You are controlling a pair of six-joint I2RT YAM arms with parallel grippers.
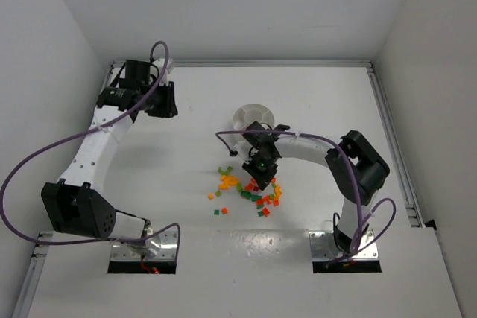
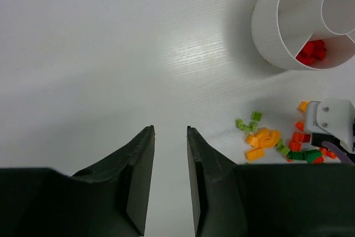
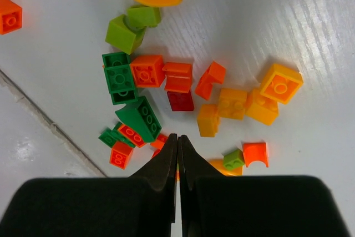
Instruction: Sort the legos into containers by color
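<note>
The legos (image 1: 246, 188) lie as a loose pile of red, orange, yellow and green bricks on the white table, in front of the round white dish (image 1: 252, 116) whose wedges are the containers. My right gripper (image 1: 263, 176) hangs over the pile, shut, its tips (image 3: 177, 136) just above the bricks beside a long green brick (image 3: 138, 117) and below a dark red brick (image 3: 181, 101). Yellow bricks (image 3: 233, 104) lie to its right. My left gripper (image 1: 165, 100) is far off at the back left, open and empty (image 2: 170, 129). One wedge of the dish (image 2: 277, 31) holds red bricks (image 2: 312, 52).
Stray green and orange bricks (image 1: 216, 199) sit left of the pile. The table's raised rails (image 1: 391, 124) run along the right and back edges. The right arm's link (image 1: 309, 147) arches beside the dish. A seam in the tabletop (image 3: 50, 123) runs near the pile.
</note>
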